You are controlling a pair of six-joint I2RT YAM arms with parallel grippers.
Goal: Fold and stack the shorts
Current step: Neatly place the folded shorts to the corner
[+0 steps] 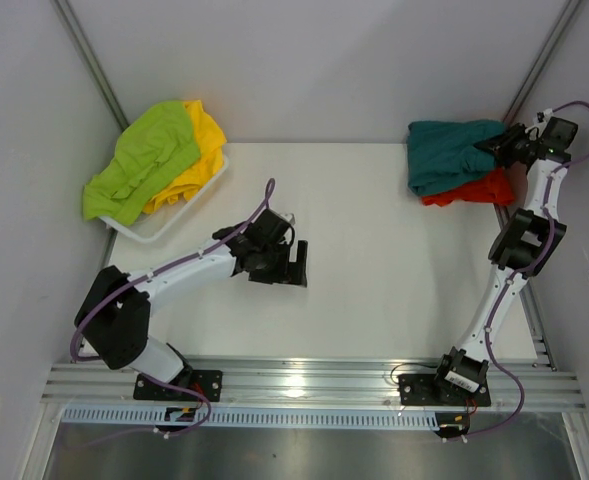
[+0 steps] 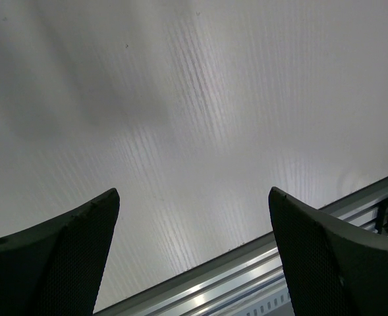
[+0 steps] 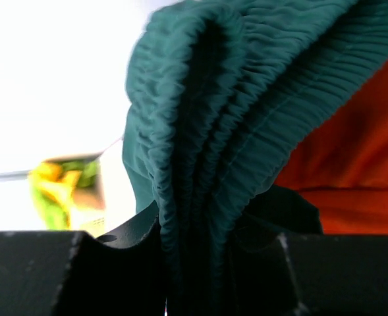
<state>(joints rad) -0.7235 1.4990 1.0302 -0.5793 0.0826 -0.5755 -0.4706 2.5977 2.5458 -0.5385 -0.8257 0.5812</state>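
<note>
Right tool (image 3: 194, 266) clamps the teal shorts (image 1: 449, 150) atop the orange shorts (image 1: 474, 190) at the table's (image 1: 374, 290) far right, left tool (image 1: 296, 265) gapes empty, and lime green shorts (image 1: 139, 165) and yellow shorts (image 1: 207, 135) lie unfolded in the white basket (image 1: 164, 228), so about half seems left.

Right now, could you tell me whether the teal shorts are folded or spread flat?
Folded: the teal shorts lie doubled over the orange pair, and the right claw pinches several stacked waistband layers.

Top view: high over the near edge, covering the whole surface (image 1: 374, 260). Left wrist: close, facing its near edge. Right wrist: pressed against shorts (image 3: 233, 99) at the far-right corner.
</note>
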